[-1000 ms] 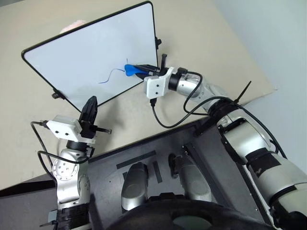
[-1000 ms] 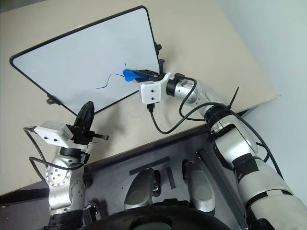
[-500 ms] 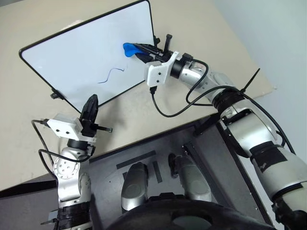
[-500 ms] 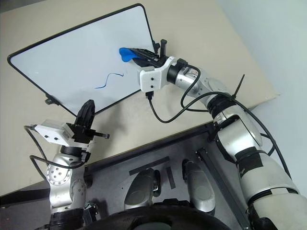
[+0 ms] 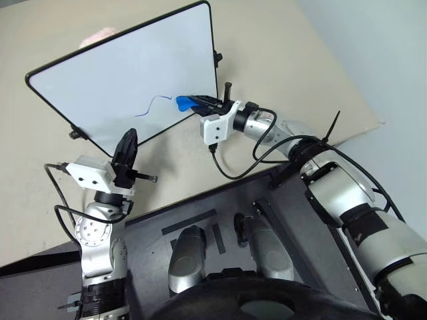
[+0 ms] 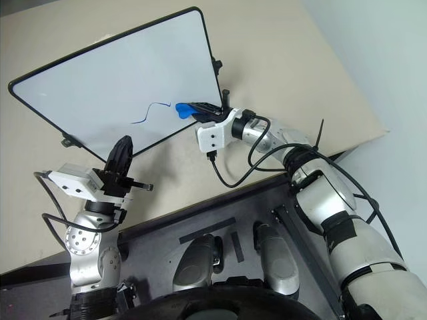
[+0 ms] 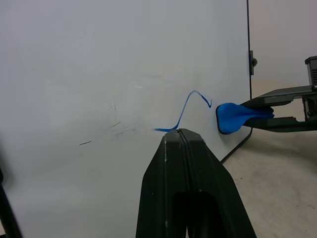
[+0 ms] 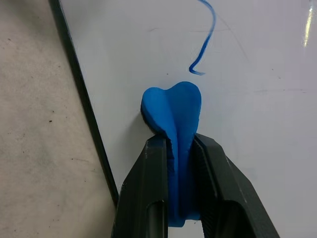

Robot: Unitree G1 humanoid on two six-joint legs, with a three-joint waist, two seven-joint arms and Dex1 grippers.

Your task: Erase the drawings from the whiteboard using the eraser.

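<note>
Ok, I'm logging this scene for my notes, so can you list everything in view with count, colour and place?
whiteboard: one, white with thin black frame, standing upright on the table.
drawings: one dark-blue wavy squiggle, on the board beside the eraser's tip.
eraser: one, bright blue, pinched in the right claw, tip at the board.
table: one, beige, under the board.
pink thing: one, beyond the board's top edge, cannot tell what.
left claw: black, shut, holding nothing, near the board's bottom edge.
right claw: black, shut on the eraser.
</note>
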